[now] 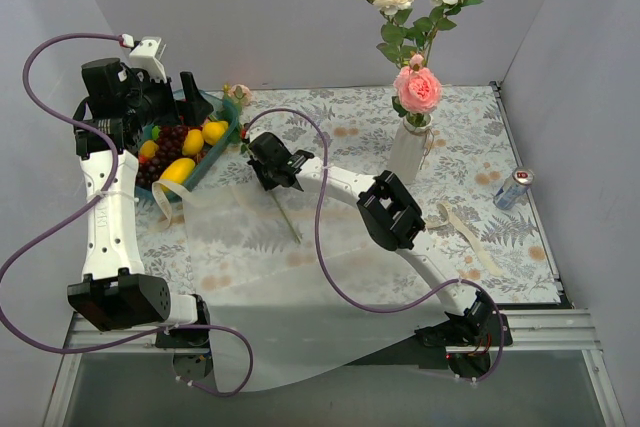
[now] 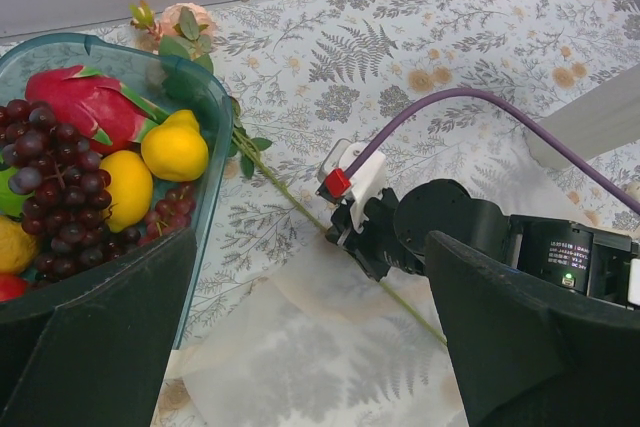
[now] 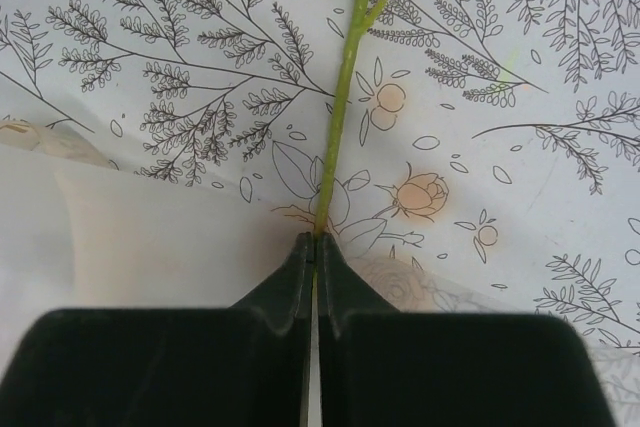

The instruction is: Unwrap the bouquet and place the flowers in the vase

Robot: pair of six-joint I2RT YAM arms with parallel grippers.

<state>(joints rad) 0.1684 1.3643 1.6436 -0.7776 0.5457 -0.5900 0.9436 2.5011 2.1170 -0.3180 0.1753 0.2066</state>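
Observation:
The white ribbed vase stands at the back right and holds several cream and pink flowers. One more rose lies on the tablecloth beside the fruit tray, its green stem running toward the middle. My right gripper is shut on that stem, low over the table. The bouquet's white paper lies spread flat under it. My left gripper hangs open above the tray, its wide-apart fingers holding nothing.
A blue tray of grapes, lemons and other fruit sits at the back left. A silver can stands near the right edge. Cream ribbon lies right of centre. Grey walls close the back and sides.

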